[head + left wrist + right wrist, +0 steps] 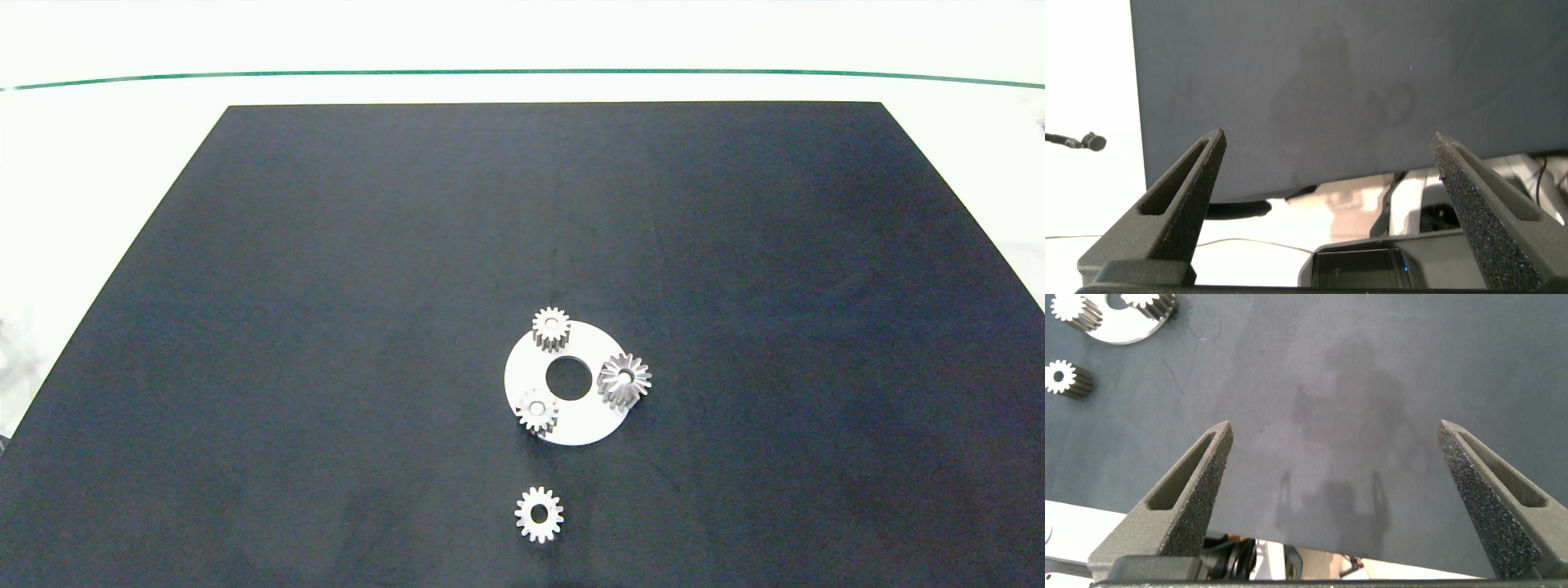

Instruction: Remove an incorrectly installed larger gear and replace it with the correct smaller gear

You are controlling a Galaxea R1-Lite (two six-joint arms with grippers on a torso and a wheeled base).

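Gears total four: three smaller gear [539, 514] types, one larger gear [624, 378]; left gripper [1327, 163] and right gripper [1335, 449] spread.

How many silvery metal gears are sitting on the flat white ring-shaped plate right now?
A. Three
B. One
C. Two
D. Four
A: the white ring-shaped plate carries two small blunt-toothed silvery gears and the wider pointed-tooth silvery gear; a fourth small gear lies apart on the dark mat.
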